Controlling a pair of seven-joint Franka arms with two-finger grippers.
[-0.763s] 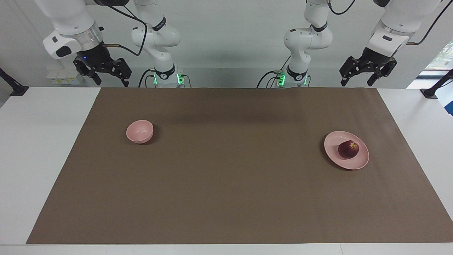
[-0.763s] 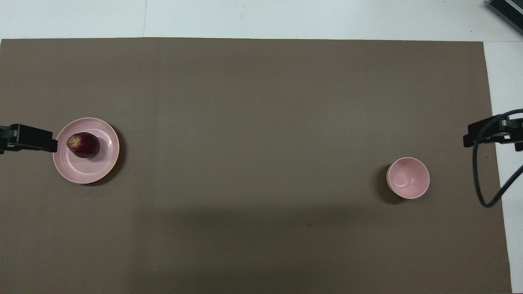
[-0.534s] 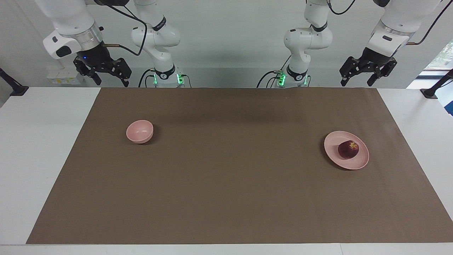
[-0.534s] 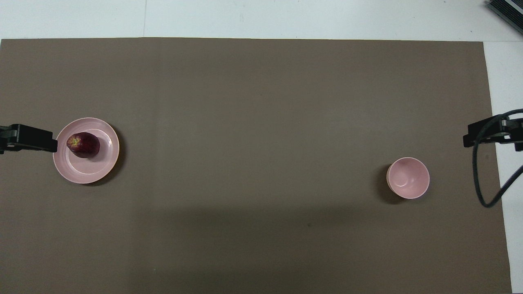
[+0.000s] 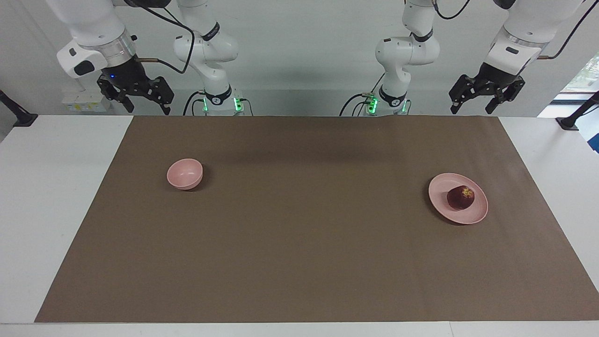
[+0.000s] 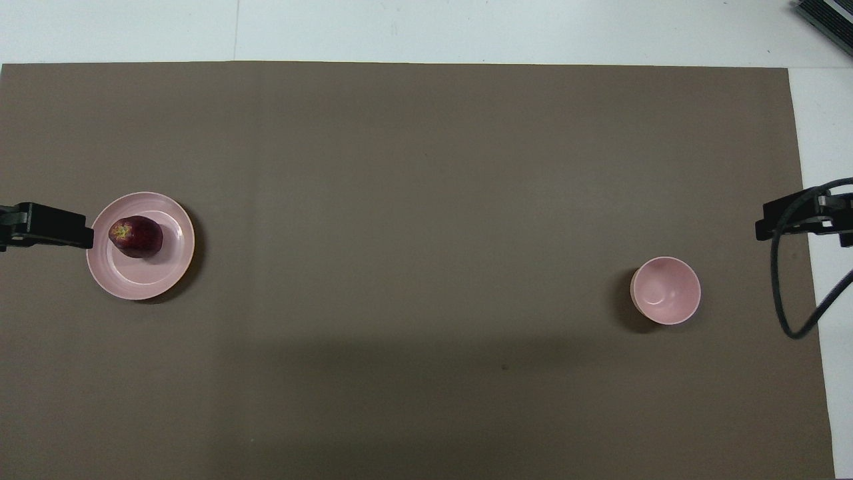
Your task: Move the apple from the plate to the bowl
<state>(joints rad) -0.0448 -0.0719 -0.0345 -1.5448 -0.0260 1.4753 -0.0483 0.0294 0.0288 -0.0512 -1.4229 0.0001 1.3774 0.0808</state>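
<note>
Dark red apple (image 5: pixel 460 197) sits on the plate (image 5: pixel 440 187); with both jaws open, lower your left gripper (image 5: pixel 485 99) straight over it.

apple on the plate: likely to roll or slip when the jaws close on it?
Probably yes on rolling: the apple is round and sits loose on the flat, low-rimmed plate, so a nudge off-centre could roll it. Its skin looks smooth, so a grip away from its widest part might slip. It looks firm enough to keep its shape in a grip.
</note>
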